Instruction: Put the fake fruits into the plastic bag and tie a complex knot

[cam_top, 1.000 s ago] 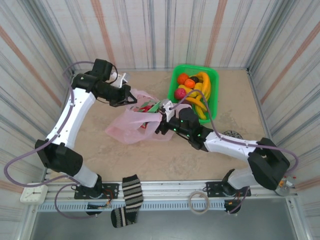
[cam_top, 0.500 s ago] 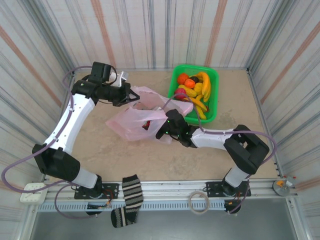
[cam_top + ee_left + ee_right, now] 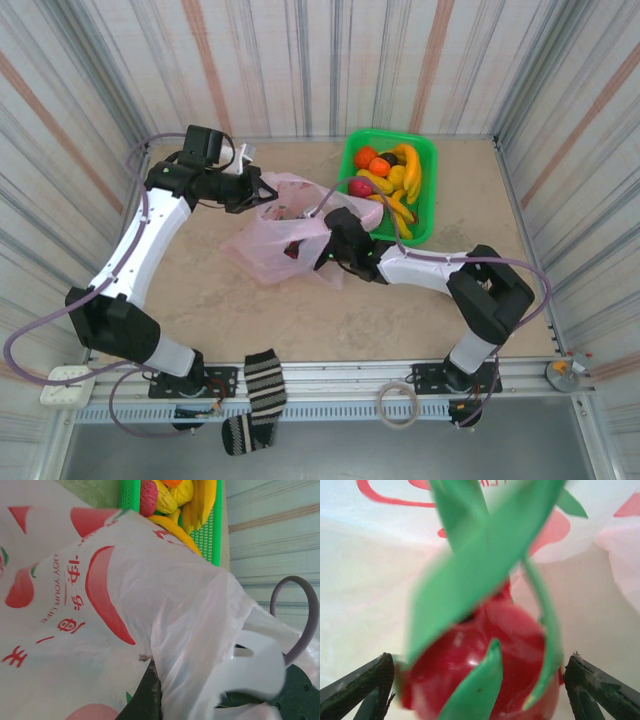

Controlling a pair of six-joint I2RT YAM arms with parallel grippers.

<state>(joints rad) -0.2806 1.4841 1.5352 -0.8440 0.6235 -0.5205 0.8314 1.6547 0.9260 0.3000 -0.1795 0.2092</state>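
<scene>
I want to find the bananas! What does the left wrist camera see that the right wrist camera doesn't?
Left wrist, not right wrist: the green basket with bananas and a purple cable loop. Right wrist, not left wrist: a red fruit with green leaves, in the right pincer. Both: the pink plastic bag with red print.

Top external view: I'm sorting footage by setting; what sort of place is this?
Probably a robot test cell: striped panel walls enclose a tan tabletop with a metal mounting rail.

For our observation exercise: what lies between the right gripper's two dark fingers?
In the right wrist view, a glossy red plastic toy fruit with green leaves sits between them, the translucent pink plastic bag behind it.
</scene>
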